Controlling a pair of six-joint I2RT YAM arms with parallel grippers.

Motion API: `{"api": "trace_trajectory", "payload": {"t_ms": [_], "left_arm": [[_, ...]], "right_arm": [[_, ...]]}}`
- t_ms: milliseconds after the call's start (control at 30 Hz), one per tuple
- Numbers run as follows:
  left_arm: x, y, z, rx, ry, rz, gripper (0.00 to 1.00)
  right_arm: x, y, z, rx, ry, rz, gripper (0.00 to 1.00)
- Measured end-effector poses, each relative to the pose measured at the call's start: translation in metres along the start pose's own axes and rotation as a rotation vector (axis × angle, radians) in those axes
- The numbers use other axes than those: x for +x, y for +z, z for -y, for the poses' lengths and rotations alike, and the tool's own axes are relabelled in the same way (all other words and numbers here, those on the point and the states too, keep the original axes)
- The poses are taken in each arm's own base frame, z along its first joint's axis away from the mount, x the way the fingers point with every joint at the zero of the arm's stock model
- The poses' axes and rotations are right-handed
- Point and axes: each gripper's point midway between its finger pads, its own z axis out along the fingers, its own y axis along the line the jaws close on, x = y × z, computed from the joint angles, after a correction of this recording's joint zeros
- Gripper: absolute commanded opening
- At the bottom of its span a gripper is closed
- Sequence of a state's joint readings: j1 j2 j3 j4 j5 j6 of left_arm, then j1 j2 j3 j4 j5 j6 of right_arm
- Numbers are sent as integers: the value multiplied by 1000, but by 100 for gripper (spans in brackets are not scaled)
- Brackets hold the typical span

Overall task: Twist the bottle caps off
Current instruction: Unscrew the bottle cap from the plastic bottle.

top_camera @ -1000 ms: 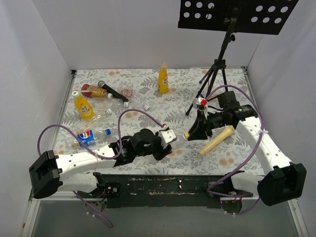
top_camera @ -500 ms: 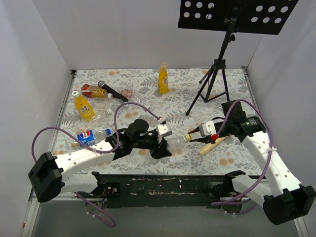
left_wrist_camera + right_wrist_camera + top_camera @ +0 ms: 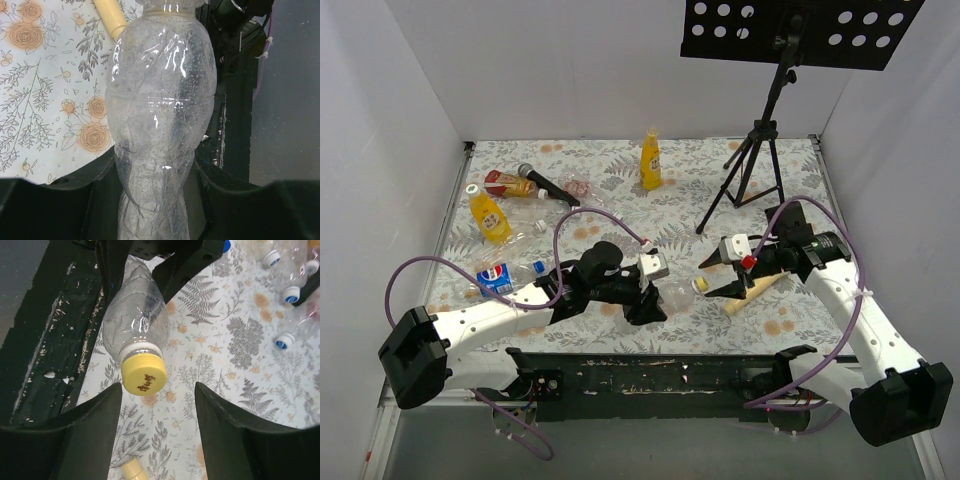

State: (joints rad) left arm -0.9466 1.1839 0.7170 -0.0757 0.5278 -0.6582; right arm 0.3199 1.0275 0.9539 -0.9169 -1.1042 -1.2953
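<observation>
My left gripper [image 3: 652, 290] is shut on a clear plastic bottle [image 3: 676, 293], held off the table with its neck pointing right; the bottle fills the left wrist view [image 3: 160, 115]. Its yellow cap [image 3: 699, 285] is on the neck and shows in the right wrist view [image 3: 144, 375]. My right gripper [image 3: 718, 274] is open, its fingers [image 3: 85, 435] just short of the cap, which sits near the left finger. Other bottles lie at the left: two orange-yellow ones [image 3: 489, 217], a blue-labelled one [image 3: 498, 277], and an upright orange one [image 3: 650, 162] at the back.
A tan cone-shaped stick [image 3: 758, 287] lies under my right gripper. A black microphone [image 3: 546, 185] lies at the back left. A music stand tripod [image 3: 748, 170] stands at the back right. Loose clear bottles with white caps [image 3: 285, 292] lie on the floral cloth.
My right gripper has swung left and opened around the line of the cap. My left gripper still holds the clear bottle in nearly the same place.
</observation>
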Motion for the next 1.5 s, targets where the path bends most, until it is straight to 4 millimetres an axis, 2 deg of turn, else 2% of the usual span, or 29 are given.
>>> {"api": "trace_trajectory", "payload": {"t_ms": [167, 400, 633, 833, 1000, 1133, 1267, 1367, 1500], "left_arm": [[0, 1, -4, -23, 7, -1, 14], [1, 2, -15, -100, 22, -5, 13], [3, 6, -13, -136, 63, -15, 13], [4, 7, -16, -160, 74, -19, 13], [3, 7, -18, -172, 76, -16, 13], [1, 7, -19, -181, 78, -12, 13], [1, 6, -20, -189, 78, -11, 13], [-1, 6, -20, -189, 83, -3, 13], [-2, 5, -19, -189, 87, 1, 13]], "right_arm": [[4, -2, 2, -5, 131, -35, 74], [-9, -12, -3, 52, 314, -69, 74], [-28, -16, 16, 221, 656, -20, 74], [-12, -4, 20, 217, 890, 1, 71], [-4, 1, 15, 208, 990, 3, 68], [-1, 3, 12, 200, 1016, 11, 60], [-2, 5, 9, 184, 1032, 18, 40], [-2, 4, 10, 183, 1028, 24, 35], [-4, 4, 9, 170, 1020, 31, 15]]}}
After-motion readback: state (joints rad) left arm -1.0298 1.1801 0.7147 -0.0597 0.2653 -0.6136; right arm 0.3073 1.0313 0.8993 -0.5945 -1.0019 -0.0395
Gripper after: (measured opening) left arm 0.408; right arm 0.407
